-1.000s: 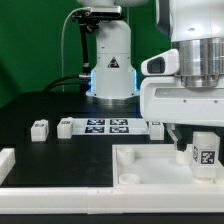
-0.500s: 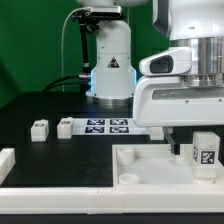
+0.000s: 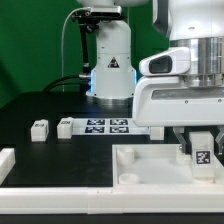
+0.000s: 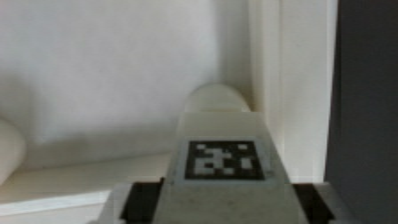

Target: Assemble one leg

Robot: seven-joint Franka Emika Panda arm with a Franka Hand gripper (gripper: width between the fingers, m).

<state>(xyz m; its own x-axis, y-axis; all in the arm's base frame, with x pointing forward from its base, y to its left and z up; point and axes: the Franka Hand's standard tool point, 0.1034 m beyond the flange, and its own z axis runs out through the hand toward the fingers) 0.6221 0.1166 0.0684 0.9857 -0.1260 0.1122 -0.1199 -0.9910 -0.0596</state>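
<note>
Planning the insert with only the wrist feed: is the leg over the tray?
Observer: Yes. The gripper holds the leg upright over the tray, toward the exterior view's right. I cannot tell if they touch.
Operator: Any spare legs around?
Observer: Two spare legs sit on the black table, at the exterior view's left of the marker board.

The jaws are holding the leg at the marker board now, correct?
Not quite. The jaws do hold the leg, but at the big white tray, not at the marker board, which lies apart from it. The exterior view shows this.
</note>
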